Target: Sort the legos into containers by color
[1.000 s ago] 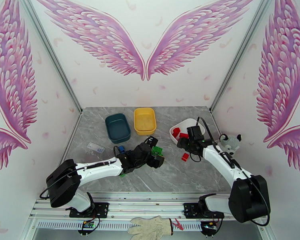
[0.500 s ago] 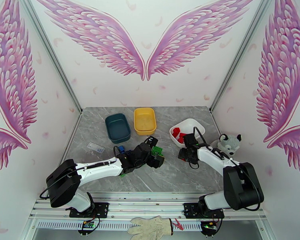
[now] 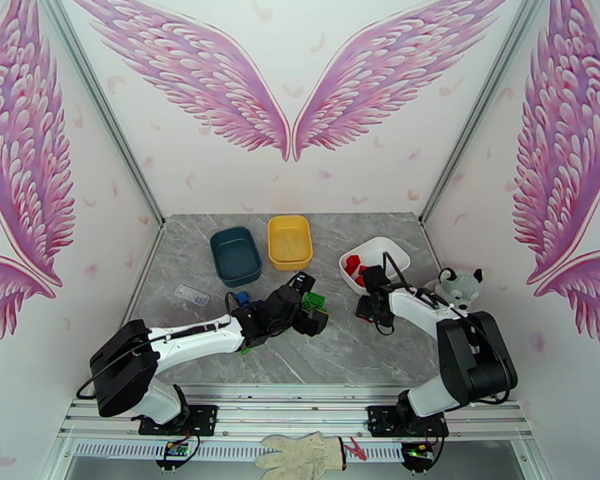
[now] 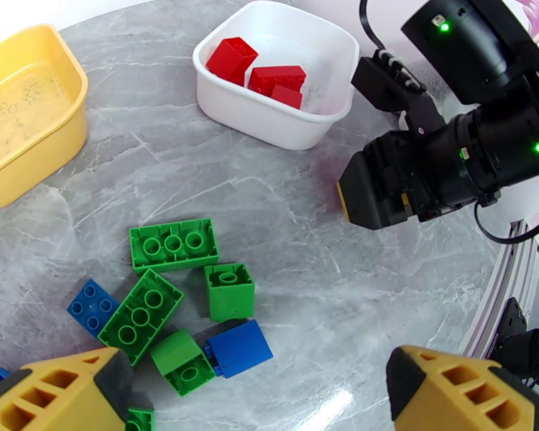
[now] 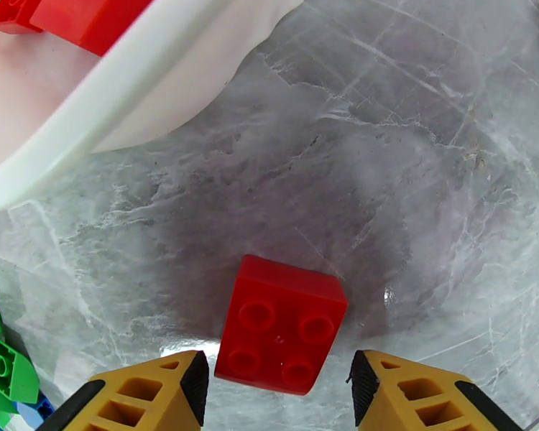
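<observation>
Beside white rounded plastic tub (image 5: 126,95), on grey marble tabletop (image 5: 413,174), small red studded plastic brick (image 5: 282,323) lies studs up between yellow fingers of right gripper (image 5: 277,381). Jaws apart, gap showing each side, nothing grasped. We judge pick in hand. Brick sits slightly skewed, so we square jaws to its flat sides, go low, pinch evenly, lift clear of rim, release over red bricks (image 4: 266,77) in tub. Left gripper (image 4: 259,375) hangs spread wide, empty, above green and blue brick pile (image 4: 172,244).
</observation>
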